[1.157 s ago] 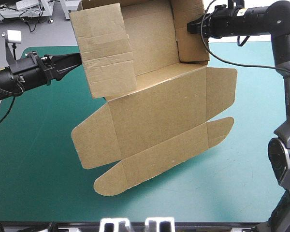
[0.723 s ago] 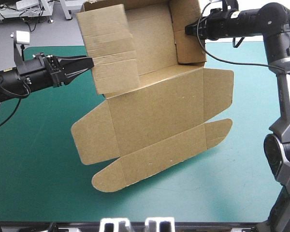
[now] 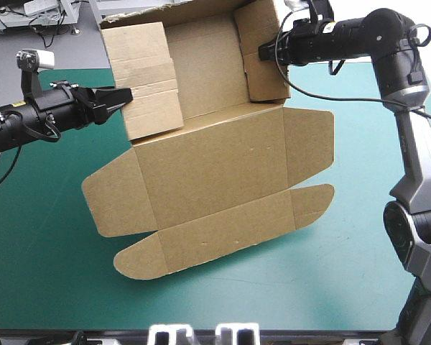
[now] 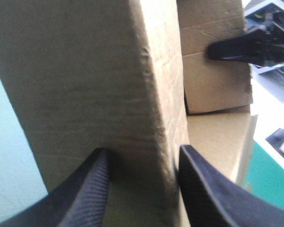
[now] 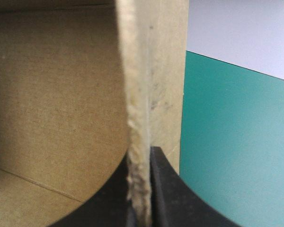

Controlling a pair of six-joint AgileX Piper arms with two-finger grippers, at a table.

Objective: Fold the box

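Left hand (image 3: 127, 97) is closing on the left raised wall of the box (image 3: 208, 180), right hand (image 3: 264, 52) clamped on the right wall; surface (image 3: 43, 251) is seen bare along near edge.

Plain brown box (image 3: 215, 172); solid teal-green cover (image 3: 43, 273); left end effector (image 4: 142, 158) black, finely ribbed.

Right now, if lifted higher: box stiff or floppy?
Probably stiff and light: the box looks flat across its lid with only the right gripper pinching its wall and the left gripper still closing. The side flaps may swing at their creases.
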